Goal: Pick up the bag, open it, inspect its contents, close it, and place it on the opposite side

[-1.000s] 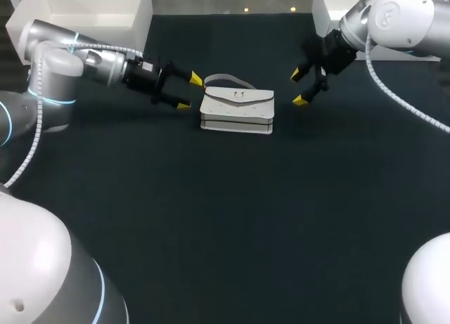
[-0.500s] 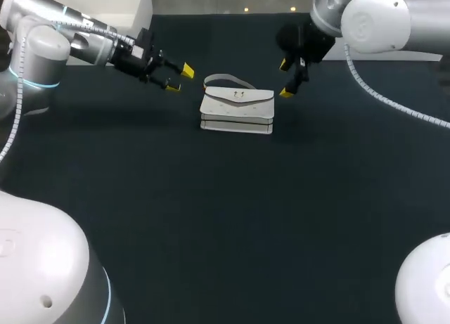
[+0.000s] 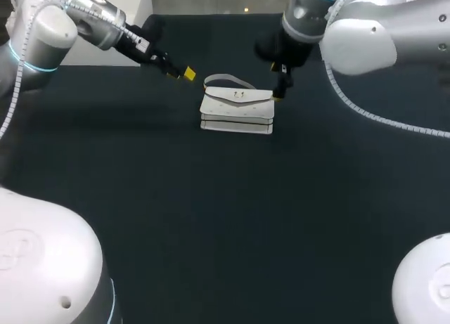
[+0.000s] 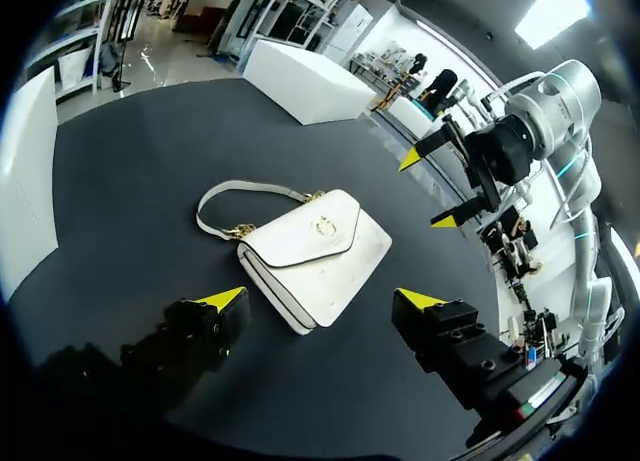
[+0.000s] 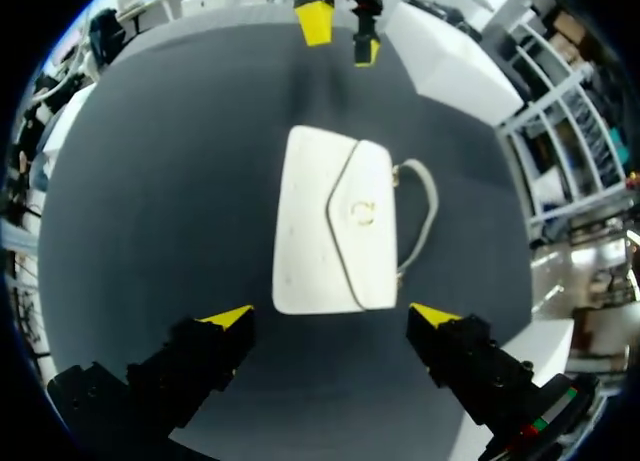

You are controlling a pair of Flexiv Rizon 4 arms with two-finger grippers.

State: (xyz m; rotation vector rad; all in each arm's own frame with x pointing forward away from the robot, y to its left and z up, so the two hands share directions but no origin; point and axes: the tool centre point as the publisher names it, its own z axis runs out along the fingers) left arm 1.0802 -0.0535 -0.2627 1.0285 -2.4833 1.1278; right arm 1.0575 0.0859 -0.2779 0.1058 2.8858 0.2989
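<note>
The left gripper (image 4: 322,299) is hovering just left of the bag and slightly beyond it, its two yellow-tipped fingers standing spread and grasping nothing. From its own wrist view the bag is lying ahead of the parted fingers, not between them.

The small white leather handbag (image 3: 237,109) is lying flat on the dark table (image 3: 211,211), toward the far middle. Its pointed flap with the gold clasp (image 3: 239,94) is facing up and lying shut. Its thin white strap (image 3: 223,79) is arching loosely out of the far left end onto the table.

The right gripper (image 5: 332,315) is hanging close over the bag's right end, fingers spread wide and empty. In its wrist view the bag's near edge is sitting just ahead of the gap between the tips, with neither tip touching it.

As for progress, nothing of the task is showing as done. The bag is resting on the table with no finger on it, and the flap is closed. Judging by this, the work is standing at the approach before the first grasp. Lifting, opening, looking inside, closing and setting the bag down on the other side are all left to do.
</note>
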